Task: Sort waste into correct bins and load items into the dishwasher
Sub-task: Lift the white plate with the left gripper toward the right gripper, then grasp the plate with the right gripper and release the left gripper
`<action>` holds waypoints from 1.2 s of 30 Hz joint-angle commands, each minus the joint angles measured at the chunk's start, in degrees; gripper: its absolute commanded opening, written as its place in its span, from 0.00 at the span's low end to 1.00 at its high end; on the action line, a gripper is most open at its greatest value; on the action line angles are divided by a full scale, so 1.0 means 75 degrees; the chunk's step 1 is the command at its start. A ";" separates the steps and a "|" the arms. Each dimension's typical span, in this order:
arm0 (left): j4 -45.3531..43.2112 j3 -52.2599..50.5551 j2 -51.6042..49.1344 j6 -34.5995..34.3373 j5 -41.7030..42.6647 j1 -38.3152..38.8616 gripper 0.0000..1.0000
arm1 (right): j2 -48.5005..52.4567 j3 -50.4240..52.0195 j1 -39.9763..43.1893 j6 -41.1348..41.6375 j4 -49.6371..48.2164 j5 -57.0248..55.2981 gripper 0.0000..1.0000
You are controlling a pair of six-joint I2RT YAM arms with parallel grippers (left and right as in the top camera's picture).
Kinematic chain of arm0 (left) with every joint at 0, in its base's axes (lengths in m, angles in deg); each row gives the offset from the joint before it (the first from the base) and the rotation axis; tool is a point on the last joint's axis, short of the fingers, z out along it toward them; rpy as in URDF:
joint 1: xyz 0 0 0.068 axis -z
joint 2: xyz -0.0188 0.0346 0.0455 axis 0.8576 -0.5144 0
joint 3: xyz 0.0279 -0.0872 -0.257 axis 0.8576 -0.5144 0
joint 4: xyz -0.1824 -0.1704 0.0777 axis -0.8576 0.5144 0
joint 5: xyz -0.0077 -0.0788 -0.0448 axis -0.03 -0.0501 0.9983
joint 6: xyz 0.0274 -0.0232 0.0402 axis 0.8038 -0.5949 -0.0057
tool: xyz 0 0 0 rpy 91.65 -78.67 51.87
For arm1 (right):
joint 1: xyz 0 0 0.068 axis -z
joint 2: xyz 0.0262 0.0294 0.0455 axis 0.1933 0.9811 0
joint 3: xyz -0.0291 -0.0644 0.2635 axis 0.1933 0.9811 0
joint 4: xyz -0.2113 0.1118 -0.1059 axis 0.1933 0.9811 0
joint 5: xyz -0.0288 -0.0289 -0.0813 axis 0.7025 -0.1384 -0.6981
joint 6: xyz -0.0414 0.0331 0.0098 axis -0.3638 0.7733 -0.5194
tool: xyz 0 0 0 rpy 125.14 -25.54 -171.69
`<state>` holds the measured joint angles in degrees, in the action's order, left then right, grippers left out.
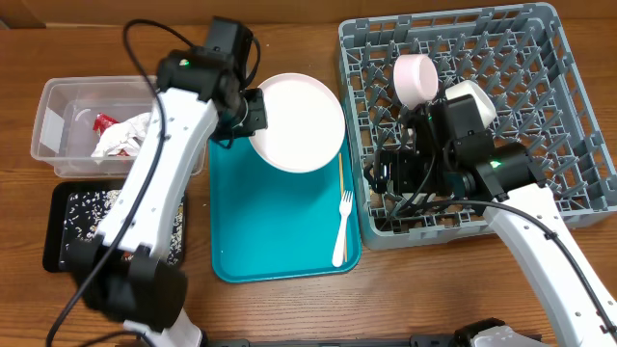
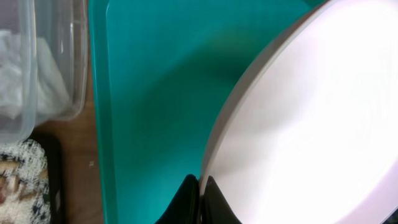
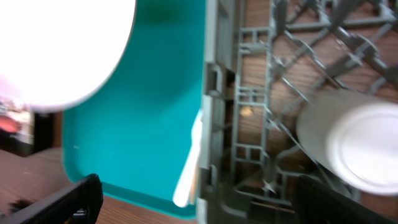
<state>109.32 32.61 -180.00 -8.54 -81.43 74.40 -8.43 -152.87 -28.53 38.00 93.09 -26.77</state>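
Fork (image 1: 341, 226) and stick (image 1: 340, 178) lie on the teal tray (image 1: 260, 231), near its right edge, not yet loaded. Black tray (image 1: 63, 231) w/ scraps (image 1: 96, 202) sits near left. Right pincer (image 3: 199, 202) is spread wide and empty, over the near-left corner of the rack (image 1: 569, 96). Left pincer (image 2: 200, 186) is clenched on the rim of the plate (image 1: 299, 120), held up over the tray's far end. Step, prob.: plate to rack. Next move needs a carry right, then slotting it upright btwn pegs, clear of the bowl (image 1: 416, 77).
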 commanded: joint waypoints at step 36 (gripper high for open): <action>0.0903 0.0119 0.0373 0.1244 0.1795 0.0979 0.04 | 0.0469 -0.0262 0.0527 0.0428 -0.0697 0.1929 0.04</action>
<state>116.42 32.79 -177.53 -0.13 -70.46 81.09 -4.89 -152.95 -24.19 41.23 88.32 -12.95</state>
